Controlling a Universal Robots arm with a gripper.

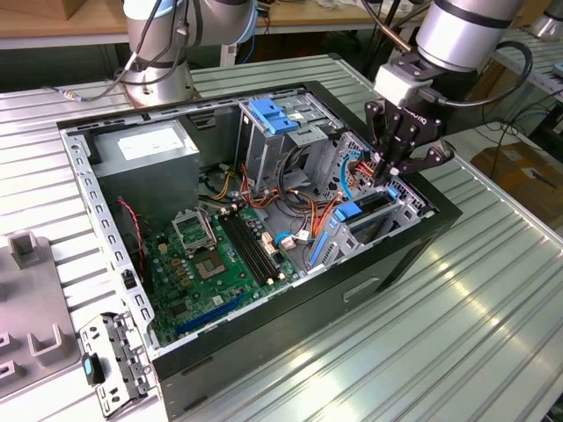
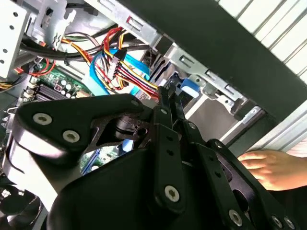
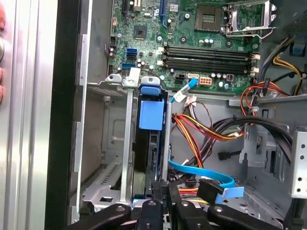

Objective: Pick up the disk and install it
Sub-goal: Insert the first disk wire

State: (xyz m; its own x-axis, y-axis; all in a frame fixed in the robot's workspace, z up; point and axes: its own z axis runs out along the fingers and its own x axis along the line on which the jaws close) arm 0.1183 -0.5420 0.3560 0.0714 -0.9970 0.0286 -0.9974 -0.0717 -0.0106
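Jaws closed, pressing the disk (blue-railed) standing in its bay.

The disk stands on edge in the drive bay; its blue rail faces the motherboard. The gripper sits at the disk's far end from the motherboard, beside a blue cable.

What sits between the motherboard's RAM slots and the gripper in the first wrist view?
The disk, standing on edge in its bay with its blue rail upward, lies between the RAM slots and the gripper.
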